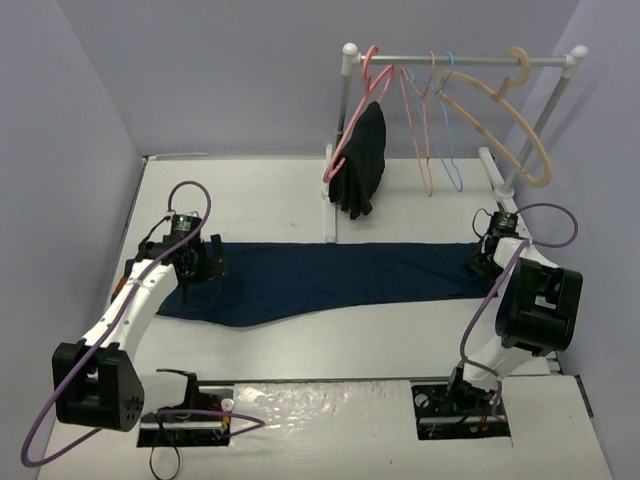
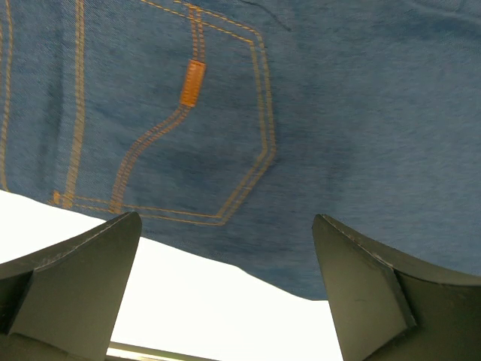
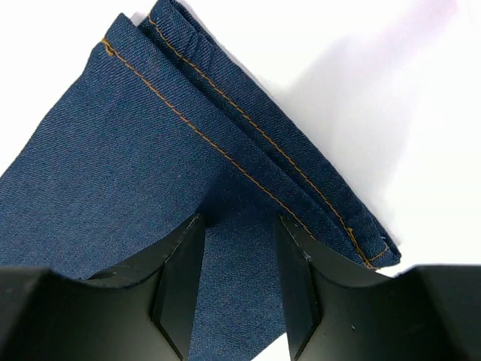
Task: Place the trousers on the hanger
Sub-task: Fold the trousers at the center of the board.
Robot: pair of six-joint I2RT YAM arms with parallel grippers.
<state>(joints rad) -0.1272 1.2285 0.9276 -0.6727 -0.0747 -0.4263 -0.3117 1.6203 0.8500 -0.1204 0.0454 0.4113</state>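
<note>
Across mid-frame, jeans (image 1: 330,280): lying flat on the surface (image 1: 280,200), waist left, hems right, so each arm is reaching one end.
Left tool (image 2: 227,219): hovering over the back pocket (image 2: 210,135), fingers spread wide, gripping nothing.
Right tool (image 3: 240,222): poising over the stacked hems (image 3: 255,165), fingers partly apart; cloth contact unclear.
Light-blue hanger (image 1: 455,170): hanging on the rail (image 1: 460,60), upper right, its hook blurring among pink hangers (image 1: 425,150).

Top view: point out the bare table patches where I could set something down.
Free: the white table back-left, between the rear wall and the dark navy denim trousers; also the front strip between the trousers and the arm bases. Crowded: back-right beneath the white hanger rack, and both trouser ends, where the left gripper and right gripper sit.
</note>
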